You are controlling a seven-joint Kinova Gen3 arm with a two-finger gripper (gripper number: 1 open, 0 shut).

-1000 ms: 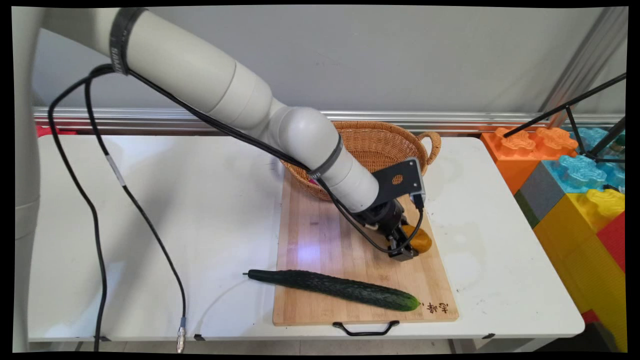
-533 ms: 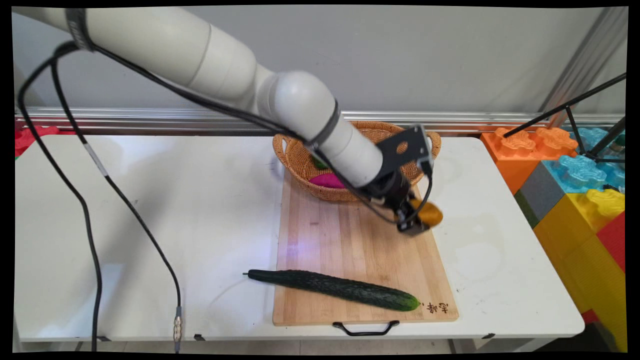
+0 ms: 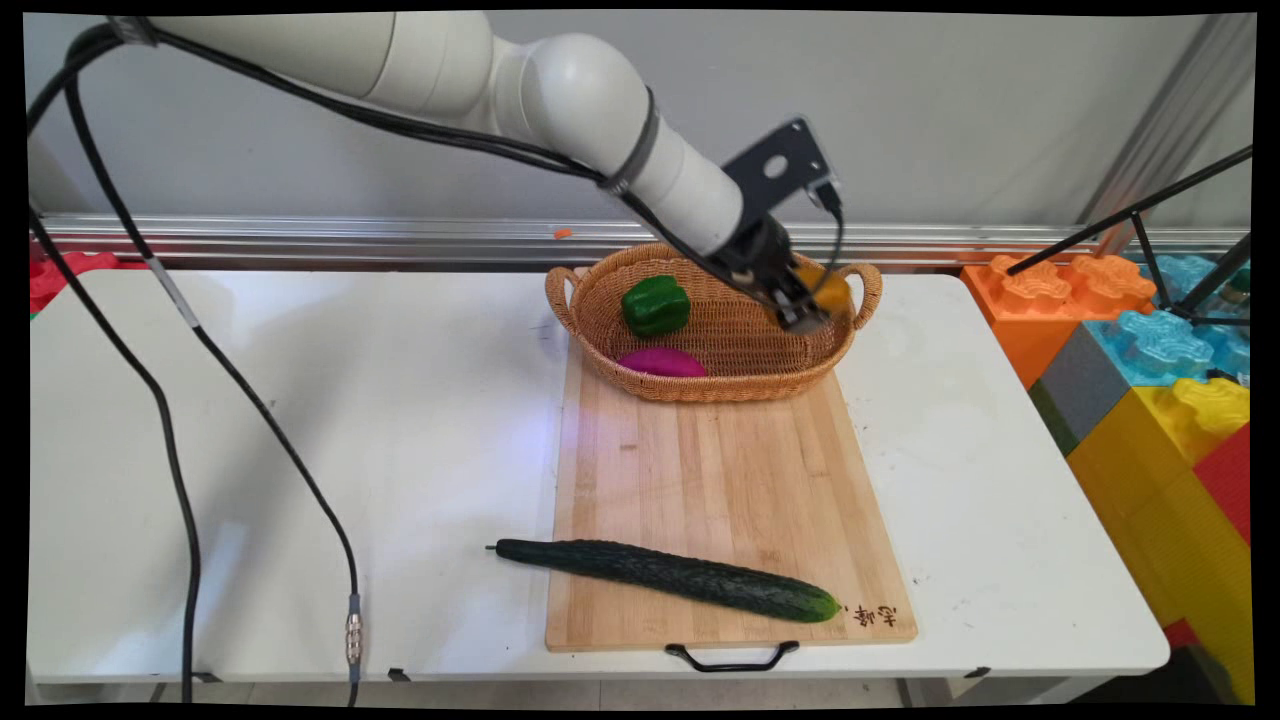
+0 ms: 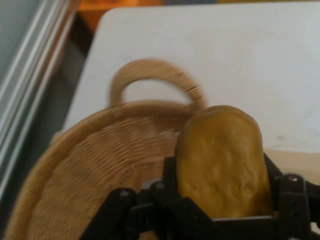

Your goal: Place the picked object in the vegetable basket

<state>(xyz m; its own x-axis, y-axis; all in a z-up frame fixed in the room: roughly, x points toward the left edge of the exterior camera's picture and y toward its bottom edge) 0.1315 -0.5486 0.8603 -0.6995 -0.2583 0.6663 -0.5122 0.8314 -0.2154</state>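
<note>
My gripper (image 3: pixel 808 305) is shut on a yellow-brown potato (image 3: pixel 826 288) and hangs above the right end of the wicker basket (image 3: pixel 745 385), near its right handle (image 3: pixel 866 282). In the hand view the potato (image 4: pixel 220 160) sits between the black fingers (image 4: pixel 289 192), with the basket's woven floor (image 4: pixel 95 175) and handle (image 4: pixel 150 75) below it. A green pepper (image 3: pixel 656 304) and a magenta vegetable (image 3: pixel 660 362) lie in the basket's left half.
The basket stands on the far end of a wooden cutting board (image 3: pixel 715 480). A long cucumber (image 3: pixel 670 578) lies along the board's near edge, its stem end over the table (image 3: pixel 300 450). Big coloured blocks (image 3: pixel 1150 380) stand at the right.
The gripper has lifted the potato off the board's right side and carried it up and back to a spot over the basket. The arm's rise uncovered the pepper and magenta vegetable.
</note>
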